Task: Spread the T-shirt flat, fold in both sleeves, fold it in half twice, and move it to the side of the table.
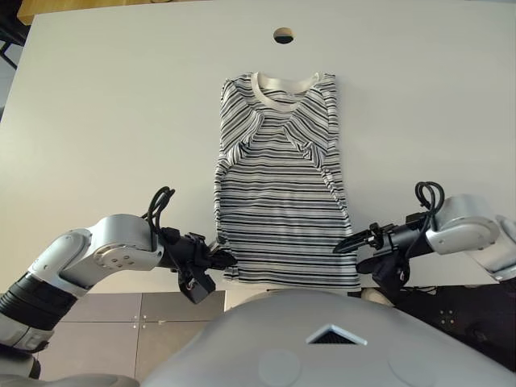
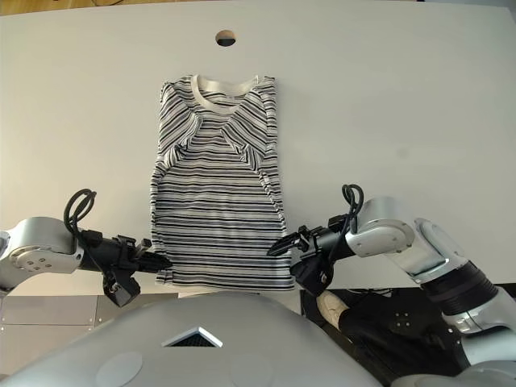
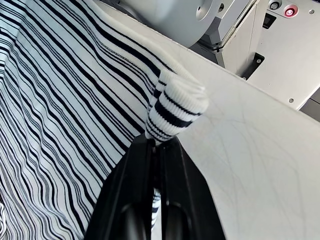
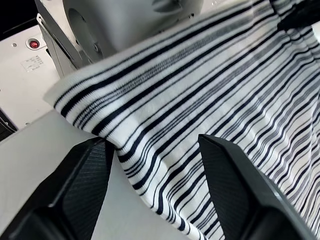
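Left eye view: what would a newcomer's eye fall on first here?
The striped T-shirt lies in the middle of the white table, sleeves folded in, collar away from the robot. At its near hem, the left pincer is shut on one corner, the right pincer open at the other.

Ribbed striped cloth T-shirt (image 1: 280, 193), matt smooth table (image 1: 105, 121)

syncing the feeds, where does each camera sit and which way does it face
Left eye: on the head, facing down at the T-shirt on the table; both arms show.
Right eye: same scene, offset.
Left wrist: behind the left gripper, shut on the hem corner.
Right wrist: behind the right gripper, open at the hem.
All share the T-shirt.
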